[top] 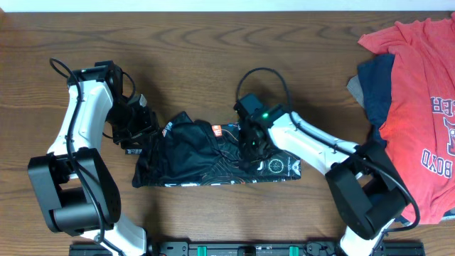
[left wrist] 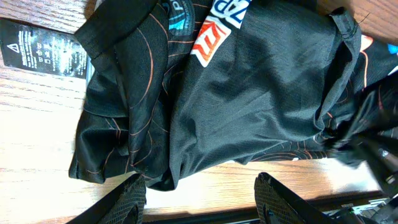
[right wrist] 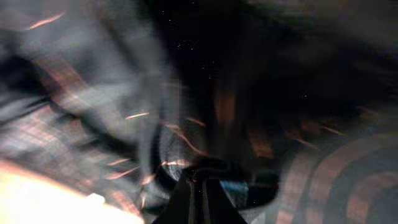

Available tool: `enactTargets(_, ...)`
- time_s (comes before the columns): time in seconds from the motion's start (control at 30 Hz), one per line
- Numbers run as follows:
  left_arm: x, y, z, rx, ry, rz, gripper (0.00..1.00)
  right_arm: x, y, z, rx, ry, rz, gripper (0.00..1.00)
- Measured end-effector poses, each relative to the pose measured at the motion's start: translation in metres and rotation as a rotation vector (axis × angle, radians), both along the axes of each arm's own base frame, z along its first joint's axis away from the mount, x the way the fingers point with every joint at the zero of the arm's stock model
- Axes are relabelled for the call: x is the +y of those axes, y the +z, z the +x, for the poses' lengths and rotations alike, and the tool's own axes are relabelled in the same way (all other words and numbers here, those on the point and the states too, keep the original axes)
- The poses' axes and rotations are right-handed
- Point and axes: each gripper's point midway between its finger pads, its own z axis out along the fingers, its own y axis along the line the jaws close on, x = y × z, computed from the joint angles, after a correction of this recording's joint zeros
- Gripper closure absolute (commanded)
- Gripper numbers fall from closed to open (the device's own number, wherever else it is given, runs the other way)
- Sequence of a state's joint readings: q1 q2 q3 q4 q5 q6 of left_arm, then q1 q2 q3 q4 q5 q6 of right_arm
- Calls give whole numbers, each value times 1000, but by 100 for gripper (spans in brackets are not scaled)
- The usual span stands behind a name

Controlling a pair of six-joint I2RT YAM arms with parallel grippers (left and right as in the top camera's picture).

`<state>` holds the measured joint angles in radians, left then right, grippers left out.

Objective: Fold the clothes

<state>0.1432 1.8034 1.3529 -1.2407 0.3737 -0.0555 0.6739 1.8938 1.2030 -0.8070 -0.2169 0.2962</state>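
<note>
The black jersey [top: 206,153] with fine orange lines and small logos lies bunched in a rough band at the table's middle. My left gripper [top: 142,131] is at its left end. In the left wrist view the jaws [left wrist: 199,202] are open and empty, just off the jersey's [left wrist: 236,87] crumpled edge, with bare wood between them. My right gripper [top: 252,146] is pressed down into the jersey's middle. In the blurred right wrist view its fingers [right wrist: 200,180] are closed together with the jersey's fabric [right wrist: 280,93] bunched at their tips.
A red T-shirt with white lettering [top: 419,92] lies over a navy garment [top: 377,85] at the right edge. The jersey's black care label [left wrist: 43,46] sticks out at its left end. Wooden table [top: 213,57] all around.
</note>
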Motion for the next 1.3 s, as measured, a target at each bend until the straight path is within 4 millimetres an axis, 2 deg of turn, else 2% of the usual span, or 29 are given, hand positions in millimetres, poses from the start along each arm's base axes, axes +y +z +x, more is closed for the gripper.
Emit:
enactTargets(0.07,0,0,0,0,0,0,42,18,4,-12,23,89,73,91)
enactTargets(0.17,0,0,0,0,0,0,42,39,9,-30,52,203,160,71)
enactTargets(0.23,0,0,0,0,0,0,42,48,11,-40,61,259,190,64)
enactTargets(0.37,0,0,0,0,0,0,42,46,9,-42,54,260,160,63)
enactTargets(0.5,0,0,0,0,0,0,42,30,7,-21,-2,168,71,61)
enactTargets(0.67,0,0,0,0,0,0,42,11,31,12,-136,60,29,60)
enactTargets(0.8,0,0,0,0,0,0,42,-1,49,29,-203,5,14,62)
enactTargets(1.0,0,0,0,0,0,0,42,-15,38,36,-187,-60,-36,60)
enactTargets(1.17,0,0,0,0,0,0,42,-16,12,39,-148,-82,-73,60)
enactTargets(1.23,0,0,0,0,0,0,42,-16,2,39,-134,-85,-84,66)
enactTargets(1.27,0,0,0,0,0,0,42,-16,-1,39,-130,-84,-87,74)
enactTargets(1.3,0,0,0,0,0,0,42,-15,-5,40,-129,-89,-88,89)
